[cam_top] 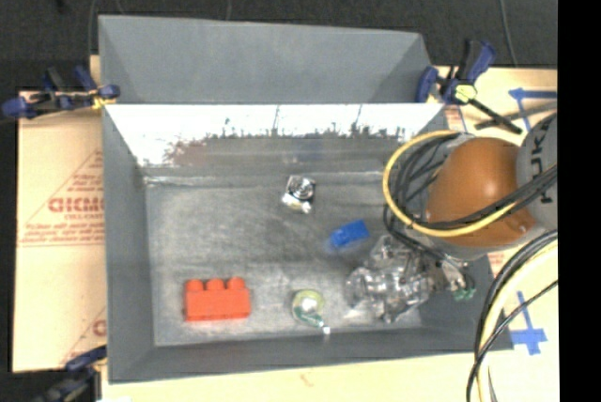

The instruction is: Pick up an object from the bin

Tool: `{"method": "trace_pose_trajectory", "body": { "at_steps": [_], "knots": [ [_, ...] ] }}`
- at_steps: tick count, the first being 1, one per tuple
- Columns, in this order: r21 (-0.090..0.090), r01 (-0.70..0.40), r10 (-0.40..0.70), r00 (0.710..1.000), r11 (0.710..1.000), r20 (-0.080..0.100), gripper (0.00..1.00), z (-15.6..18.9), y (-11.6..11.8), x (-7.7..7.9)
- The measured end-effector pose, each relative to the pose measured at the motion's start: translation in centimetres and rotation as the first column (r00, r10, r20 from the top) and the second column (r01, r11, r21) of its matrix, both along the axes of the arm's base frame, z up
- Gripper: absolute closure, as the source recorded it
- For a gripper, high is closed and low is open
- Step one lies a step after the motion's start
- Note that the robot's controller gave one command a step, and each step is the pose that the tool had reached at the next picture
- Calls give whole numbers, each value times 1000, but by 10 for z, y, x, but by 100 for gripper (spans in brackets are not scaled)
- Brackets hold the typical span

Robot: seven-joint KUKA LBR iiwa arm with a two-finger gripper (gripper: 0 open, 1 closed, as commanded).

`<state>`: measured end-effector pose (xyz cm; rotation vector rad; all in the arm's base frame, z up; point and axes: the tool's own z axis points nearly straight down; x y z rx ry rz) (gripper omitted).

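1. Camera view: the gripper [390, 286] is down in the bin [127, 240], at the right end of the floor near the front wall, under the arm's orange cover [474, 189].
2. Whether its jaws stand wide or narrow, or hold anything, cannot be told; the metal there reads as one shiny cluster.
3. Nearest is a small blue block [348, 235], just up-left of the gripper and apart from it. Its long axis is tilted, running from lower left to upper right.
4. A round pale-green thing [307, 304] lies left of the gripper, near the front wall.
5. A red brick [217, 300] lies well to the left, long axis along the front wall, studs toward the back.
6. A small silver thing [300, 193] sits near the back wall.
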<state>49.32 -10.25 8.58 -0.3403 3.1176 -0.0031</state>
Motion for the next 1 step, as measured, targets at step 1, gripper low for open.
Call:
{"method": "trace_pose_trajectory", "body": {
  "at_steps": [1],
  "knots": [
    [-2, -7, 7, 1000, 1000, 4, 100, 170, 4, 7]
  ]
}}
